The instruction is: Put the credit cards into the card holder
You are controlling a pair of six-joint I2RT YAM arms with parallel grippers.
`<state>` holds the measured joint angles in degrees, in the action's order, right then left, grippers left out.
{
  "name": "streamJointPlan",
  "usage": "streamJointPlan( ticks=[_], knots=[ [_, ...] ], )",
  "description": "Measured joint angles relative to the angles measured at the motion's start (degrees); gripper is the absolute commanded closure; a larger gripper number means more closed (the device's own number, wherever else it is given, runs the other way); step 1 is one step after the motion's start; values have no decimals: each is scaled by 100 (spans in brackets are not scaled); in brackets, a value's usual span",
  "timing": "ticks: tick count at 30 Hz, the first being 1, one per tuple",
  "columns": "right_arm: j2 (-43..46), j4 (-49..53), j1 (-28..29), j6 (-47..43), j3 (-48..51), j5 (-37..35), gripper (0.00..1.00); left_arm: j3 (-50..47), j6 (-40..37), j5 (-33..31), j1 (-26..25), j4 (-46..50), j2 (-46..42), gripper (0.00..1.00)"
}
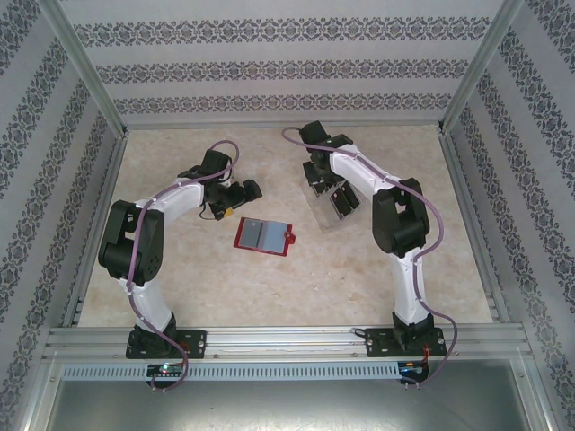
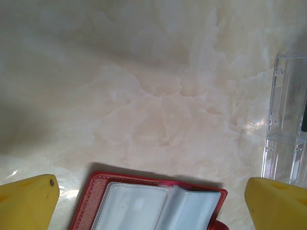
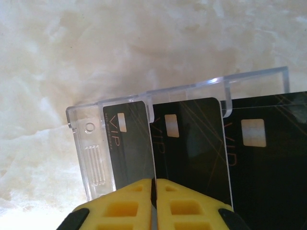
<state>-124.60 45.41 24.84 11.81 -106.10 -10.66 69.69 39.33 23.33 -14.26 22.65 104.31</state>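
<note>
R hand (image 3: 154, 191) shut, yellow tips pressed together at lower edge of the credit cards (image 3: 189, 143); can't tell if one's gripped. Cards black w/ gold VIP lettering, pale chip squares, standing in clear rack (image 3: 91, 153). L hand (image 2: 152, 199) wide over card holder (image 1: 265, 234), red w/ grey pockets, open on beige marbled desk (image 1: 341, 287). Patterned walls (image 1: 269, 67) around

The cream marble-patterned tabletop (image 2: 158, 96) is smooth with a soft sheen. The small red folding wallet (image 2: 91, 191) looks like grained, stitched leather with slick grey plastic pockets. The clear tiered rack (image 3: 91, 153) is hard glossy plastic; the thin black rectangular cards (image 3: 189, 143) are smooth and shiny.
</note>
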Motion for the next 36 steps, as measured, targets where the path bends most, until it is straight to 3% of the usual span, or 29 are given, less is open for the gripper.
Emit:
streamJointPlan(
  ticks=[3, 20, 36],
  knots=[
    [20, -4, -35, 37, 0, 122, 100, 0, 0, 0, 0, 0, 0, 0],
    [232, -63, -168, 223, 125, 671, 100, 0, 2, 0, 0, 0, 0, 0],
    [306, -85, -188, 304, 195, 719, 100, 0, 4, 0, 0, 0, 0, 0]
  ],
)
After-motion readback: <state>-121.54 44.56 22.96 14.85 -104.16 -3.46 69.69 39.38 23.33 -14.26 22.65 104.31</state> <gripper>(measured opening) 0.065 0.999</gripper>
